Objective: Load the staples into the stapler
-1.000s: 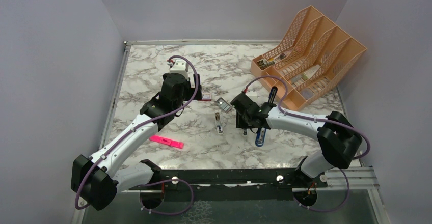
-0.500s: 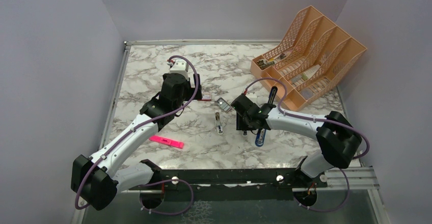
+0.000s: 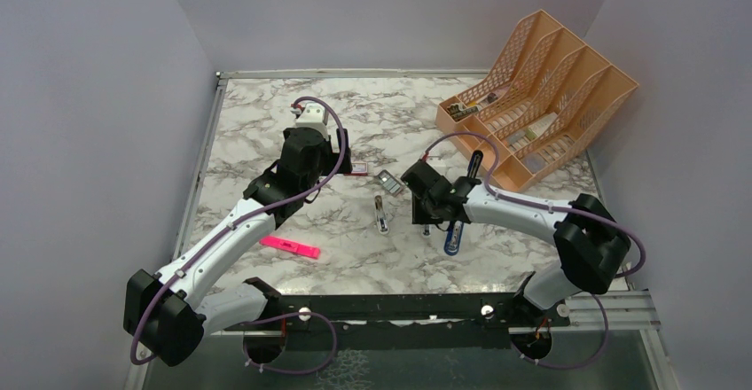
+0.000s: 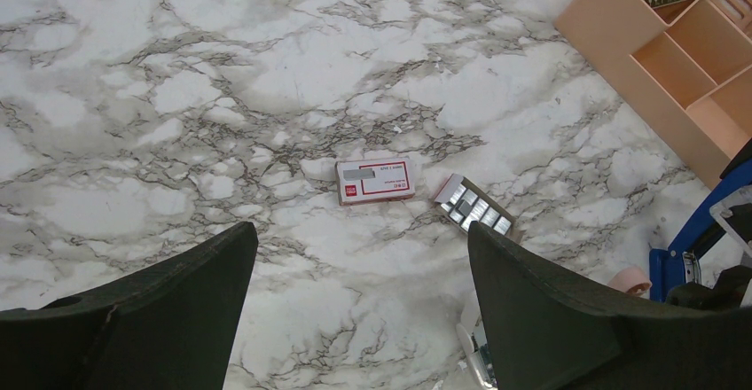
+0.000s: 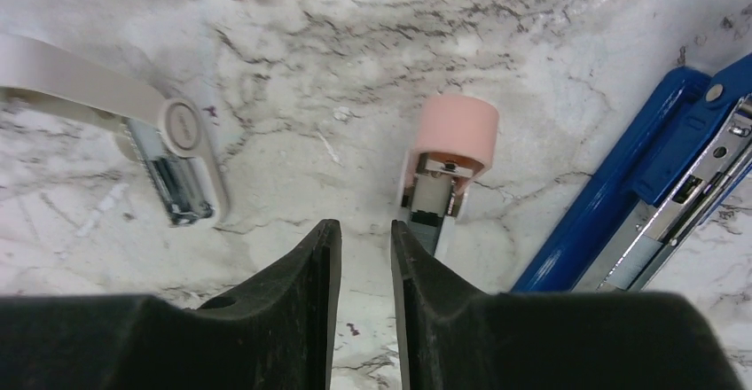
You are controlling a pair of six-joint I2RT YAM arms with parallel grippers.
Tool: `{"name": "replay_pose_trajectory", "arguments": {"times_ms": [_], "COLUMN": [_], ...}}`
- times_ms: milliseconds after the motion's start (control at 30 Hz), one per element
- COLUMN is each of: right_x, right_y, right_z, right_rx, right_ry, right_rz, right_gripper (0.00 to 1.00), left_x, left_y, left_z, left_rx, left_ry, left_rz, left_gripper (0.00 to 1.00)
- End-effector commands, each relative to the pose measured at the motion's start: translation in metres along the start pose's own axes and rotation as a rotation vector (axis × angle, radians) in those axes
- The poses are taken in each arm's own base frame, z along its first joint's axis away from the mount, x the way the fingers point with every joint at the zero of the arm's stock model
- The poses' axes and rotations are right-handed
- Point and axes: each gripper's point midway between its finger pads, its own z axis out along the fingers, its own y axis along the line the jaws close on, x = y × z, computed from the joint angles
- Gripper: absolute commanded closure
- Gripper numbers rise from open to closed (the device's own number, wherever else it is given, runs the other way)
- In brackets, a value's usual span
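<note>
Staples [image 3: 387, 180] lying in an open tray on the table [image 3: 257, 115].

Top view: the staples sit just beside a red-and-white box [image 3: 359, 168], between the two arms, and the blue stapler [image 3: 453, 233] lies open further right. Left wrist view: the left gripper [image 4: 362, 239] is spread wide above the box and the staples, holding nothing. Right wrist view: the right gripper [image 5: 365, 239] is narrowed to a slit with nothing in it, low over the table between a white stapler [image 5: 177, 151] and the blue stapler.
</note>
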Motion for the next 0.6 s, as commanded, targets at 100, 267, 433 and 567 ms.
{"name": "replay_pose_trajectory", "arguments": {"times_ms": [100, 267, 433, 567], "right_x": [-0.055, -0.085, -0.108, -0.115], "right_y": [0.022, 0.043, 0.067, 0.079], "right_z": [-0.023, -0.009, 0.016, 0.042], "right_rx": [-0.034, -0.051, -0.094, -0.116], "right_ry": [-0.139, -0.203, -0.223, -0.192], "right_rz": [-0.056, -0.169, -0.347, -0.413], "right_gripper": [0.75, 0.74, 0.68, 0.74], "left_x": [-0.001, 0.001, 0.005, 0.007], "left_y": [0.002, 0.004, 0.006, 0.01], "left_z": [0.0, 0.002, 0.007, 0.01], "left_rx": [-0.004, -0.018, -0.034, -0.06], "left_ry": [-0.008, -0.005, 0.007, 0.011], "left_rz": [-0.002, 0.003, 0.009, 0.014], "left_gripper": [0.11, 0.11, 0.11, 0.11]}}
